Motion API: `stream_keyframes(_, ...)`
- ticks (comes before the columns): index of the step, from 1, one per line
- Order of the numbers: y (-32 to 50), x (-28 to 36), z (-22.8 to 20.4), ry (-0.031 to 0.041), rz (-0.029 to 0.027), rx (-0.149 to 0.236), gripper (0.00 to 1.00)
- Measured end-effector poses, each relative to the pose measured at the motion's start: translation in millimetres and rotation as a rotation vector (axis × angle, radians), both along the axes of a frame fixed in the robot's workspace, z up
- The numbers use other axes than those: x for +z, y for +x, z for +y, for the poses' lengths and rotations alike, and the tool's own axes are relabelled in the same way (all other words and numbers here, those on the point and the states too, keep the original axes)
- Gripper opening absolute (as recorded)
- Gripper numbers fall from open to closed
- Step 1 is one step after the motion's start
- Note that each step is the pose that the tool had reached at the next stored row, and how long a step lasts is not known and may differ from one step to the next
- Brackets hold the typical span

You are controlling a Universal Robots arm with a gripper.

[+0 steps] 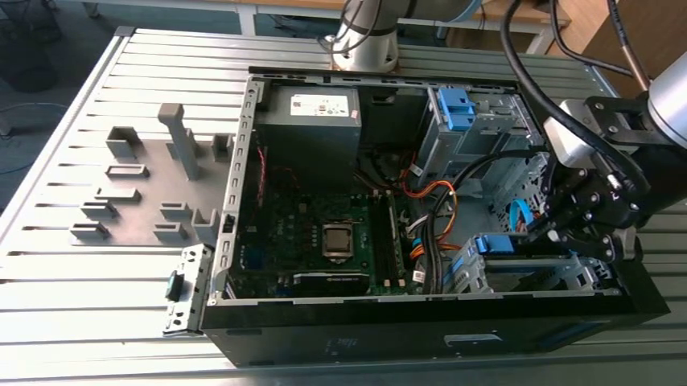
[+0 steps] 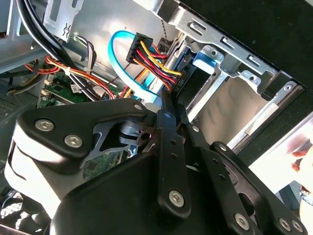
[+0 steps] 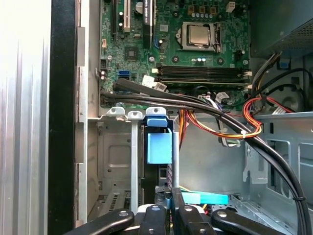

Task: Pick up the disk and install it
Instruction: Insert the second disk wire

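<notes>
The one claw (image 3: 173, 196), its two fingers pinched narrowly together, hangs inside the one open computer case (image 1: 322, 331) on the slatted table (image 1: 64, 322), just beside the one blue-framed disk (image 3: 159, 141), which is slotted into a metal drive cage (image 3: 113, 152).

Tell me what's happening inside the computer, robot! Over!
Gripper shut, right at the drive cage. Disk on edge in the cage, blue frame showing. Black cables cross just past the cage. Over.

One open case (image 1: 429, 331), one disk (image 3: 159, 147) (blue-framed)
</notes>
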State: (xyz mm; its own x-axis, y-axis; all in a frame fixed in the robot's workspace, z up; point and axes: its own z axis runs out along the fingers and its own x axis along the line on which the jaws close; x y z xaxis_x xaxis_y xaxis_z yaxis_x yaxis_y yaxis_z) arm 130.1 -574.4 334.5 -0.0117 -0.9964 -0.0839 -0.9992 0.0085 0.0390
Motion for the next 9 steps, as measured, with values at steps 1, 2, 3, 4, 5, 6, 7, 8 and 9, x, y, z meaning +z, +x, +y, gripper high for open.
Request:
stream_keyframes(1,0.0,0.0,-0.1,0.0019,0.0,0.0,0.16)
stream_keyframes(2,0.0,-0.1,-0.1,0.006,-0.0001,0.0,0.16)
stream_keyframes(3,0.0,0.0,-0.1,0.0085,0.0,0.0,0.16)
stream_keyframes(4,0.0,0.0,-0.1,0.0111,0.0,0.0,0.16)
stream_keyframes(5,0.0,-0.1,-0.1,0.0138,0.0,0.0,0.16)
stream_keyframes(6,0.0,-0.1,-0.1,0.0159,-0.0001,0.0,0.16)
stream_keyframes(7,0.0,-0.1,-0.3,0.0162,0.0,0.0,0.16)
stream_keyframes(8,0.0,-0.2,-0.6,0.0163,0.0,0.0,0.16)
stream_keyframes(9,0.0,-0.3,-0.9,0.0163,0.0,0.0,0.16)
